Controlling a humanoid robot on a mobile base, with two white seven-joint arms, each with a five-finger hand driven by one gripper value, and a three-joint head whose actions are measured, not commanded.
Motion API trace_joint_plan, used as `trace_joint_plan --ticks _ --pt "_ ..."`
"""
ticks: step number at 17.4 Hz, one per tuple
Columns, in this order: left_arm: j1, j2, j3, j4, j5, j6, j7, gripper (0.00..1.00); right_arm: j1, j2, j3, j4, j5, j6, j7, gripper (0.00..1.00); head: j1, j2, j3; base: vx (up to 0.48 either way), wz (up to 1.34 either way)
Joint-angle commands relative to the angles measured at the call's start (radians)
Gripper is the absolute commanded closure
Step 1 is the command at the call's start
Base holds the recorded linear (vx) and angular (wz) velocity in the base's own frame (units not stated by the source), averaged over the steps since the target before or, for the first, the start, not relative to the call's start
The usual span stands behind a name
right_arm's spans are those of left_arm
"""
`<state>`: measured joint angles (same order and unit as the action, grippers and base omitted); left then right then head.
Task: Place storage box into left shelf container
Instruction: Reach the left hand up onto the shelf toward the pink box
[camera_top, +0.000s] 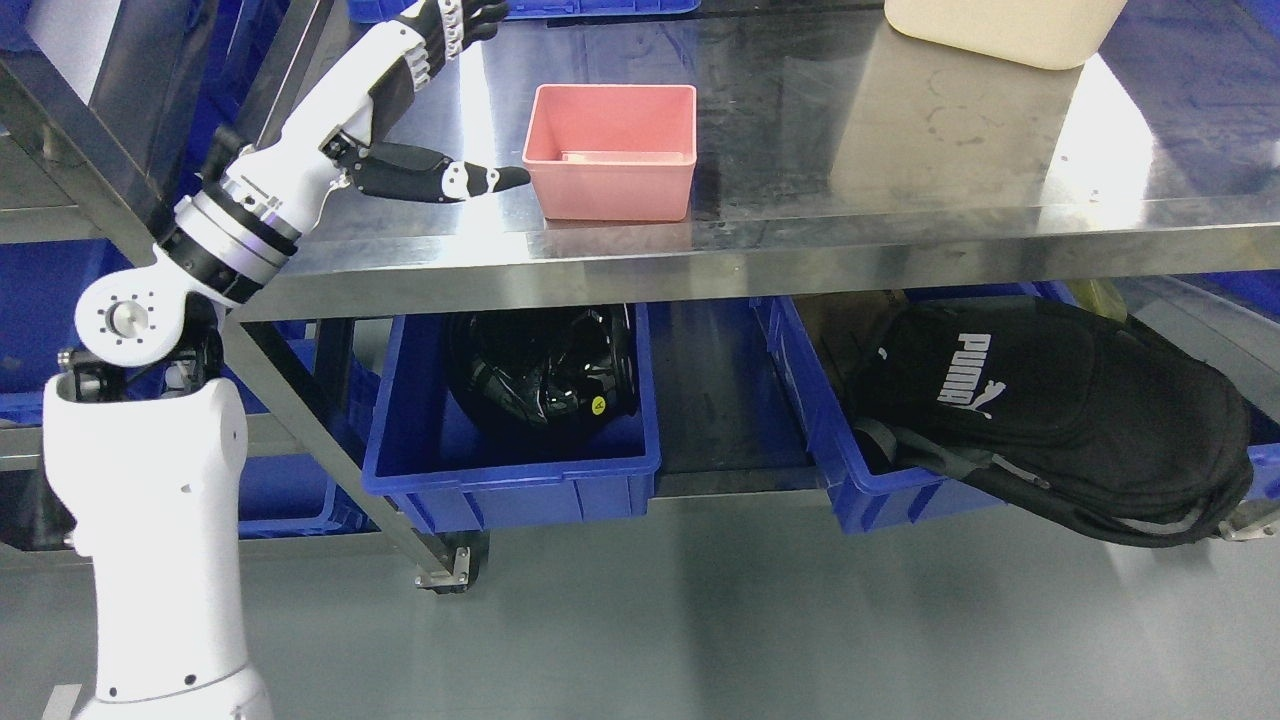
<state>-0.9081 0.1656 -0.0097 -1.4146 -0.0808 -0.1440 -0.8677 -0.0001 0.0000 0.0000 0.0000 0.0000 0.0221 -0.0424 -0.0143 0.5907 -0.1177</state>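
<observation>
My left hand (420, 110) is spread open over the steel shelf top (900, 160), holding nothing: the thumb (480, 180) points at the near left corner of the pink storage box (612, 150) and stops just short of it, while the other fingers (455, 20) reach up past the box's far left side. The box stands upright on the shelf top, open side up, with what looks like a small pale item lying inside against its near wall; I cannot tell what it is. Below the box and slightly to its left sits the left blue container (510, 470), which I take as the target, and it already holds a glossy black helmet (545, 370) that fills much of its back. To the right of the box, lower down, a second blue bin (850, 480) carries a black backpack (1050, 420), and a cream tub (1000, 30) stands on the shelf top well apart from the box. My worry is the grip: the box's walls are smooth and slope outward, so a loose pinch could let it slide or tip and spill the item. The steel edge in front of the box is another snag on the way down, and the helmet leaves little free floor, so the box may land tilted against it.
</observation>
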Motion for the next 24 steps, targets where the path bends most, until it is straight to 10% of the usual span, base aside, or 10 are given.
trace_joint_plan --ticks 1,16,24 --pt "-0.132 0.031 -0.301 0.238 -0.183 0.0 -0.068 0.01 0.009 -0.017 -0.005 -0.017 0.002 -0.001 -0.001 0.0 0.0 0.0 0.0 0.0 0.0" --pt "-0.356 -0.148 -0.314 0.646 -0.487 0.058 -0.189 0.14 0.009 -0.017 -0.005 -0.017 0.002 -0.001 -0.001 0.0 0.0 0.0 0.0 0.0 0.0" --pt "-0.357 -0.148 -0.159 0.664 -0.481 -0.049 -0.203 0.76 0.009 -0.017 -0.005 -0.017 0.002 -0.001 -0.001 0.0 0.0 0.0 0.0 0.0 0.0"
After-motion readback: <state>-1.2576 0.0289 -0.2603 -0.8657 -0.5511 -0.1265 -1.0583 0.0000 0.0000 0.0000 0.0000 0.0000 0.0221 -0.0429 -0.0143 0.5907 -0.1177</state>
